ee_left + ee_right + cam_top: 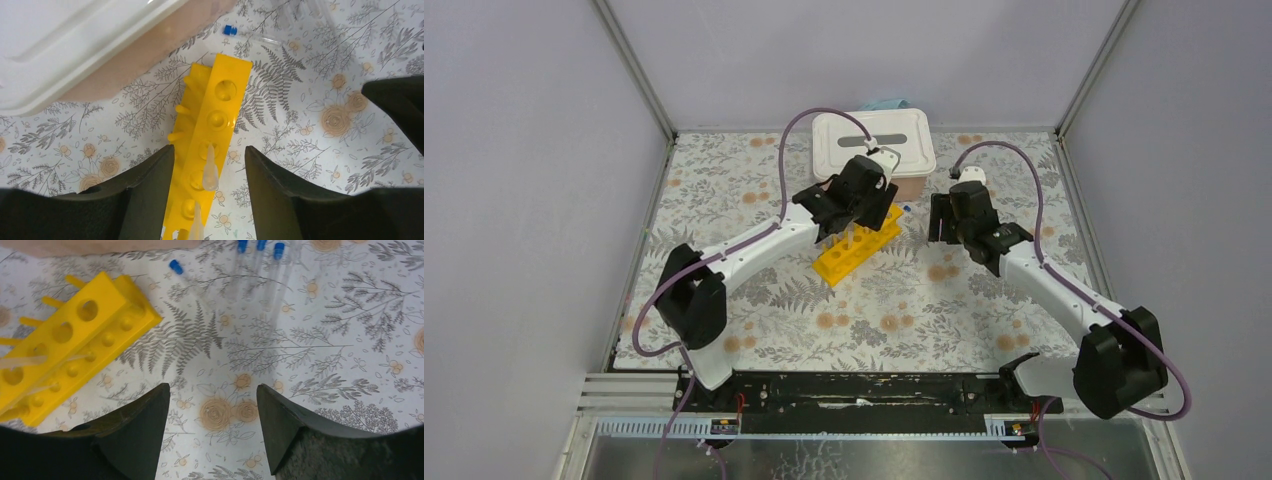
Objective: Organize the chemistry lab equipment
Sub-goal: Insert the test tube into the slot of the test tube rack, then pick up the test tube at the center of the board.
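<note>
The white lidded box [75, 40] stands near the far end of the yellow test-tube rack [227, 80], so a sideways shove could jam the rack against the box wall. The left gripper [209, 152] hangs over the rack's near half, its fingers parted to a middling width, one on each side of the rack, holding nothing. A clear tube [210, 170] stands in a hole between them, apart from both fingers, and a second tube [196, 222] stands in the next hole nearer the wrist. The main risk, I judge, lies here. If this arm lifts at a slant, a finger could clip a tube and tip it out, or catch the rack's edge and drag the light plastic across the patterned table [350, 340]. Further right, blue-capped tubes [260, 245] lie loose on the table beyond the rack; being round, they could roll when nudged. The right gripper [212, 390] stands wide open and empty above the table, short of those tubes. A low approach might push them away, and the two arms stand close enough to collide.
</note>
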